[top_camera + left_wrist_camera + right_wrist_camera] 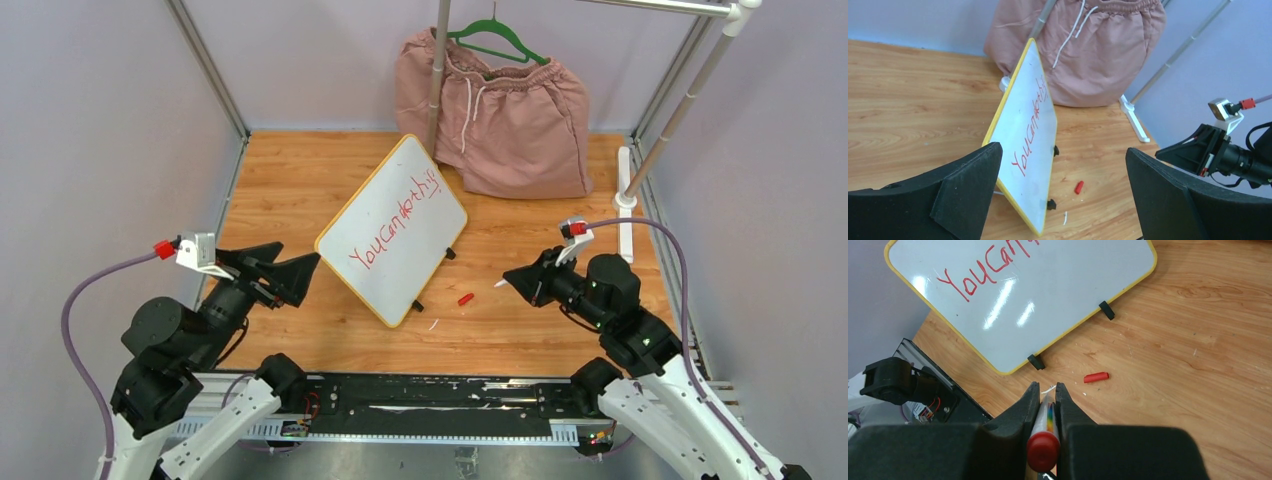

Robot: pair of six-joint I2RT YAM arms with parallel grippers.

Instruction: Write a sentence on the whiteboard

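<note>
The whiteboard [392, 232] with its yellow rim lies askew mid-table on small black feet; it also shows as the whiteboard [1025, 145] and the whiteboard [1018, 295]. The red sentence [397, 222] runs along it in one line. My left gripper [305, 275] is open, just left of the board's near corner, nothing between its fingers [968, 185]. My right gripper [512, 279] hangs right of the board, shut on a red-ended marker [1044, 432]. The marker's red cap [465, 298] lies loose on the wood.
Pink shorts [495, 110] on a green hanger [497, 38] slump at the back by a metal rack pole [436, 75]. A white rack foot [626, 205] lies along the right edge. Grey walls and frame posts enclose the wooden table [300, 180].
</note>
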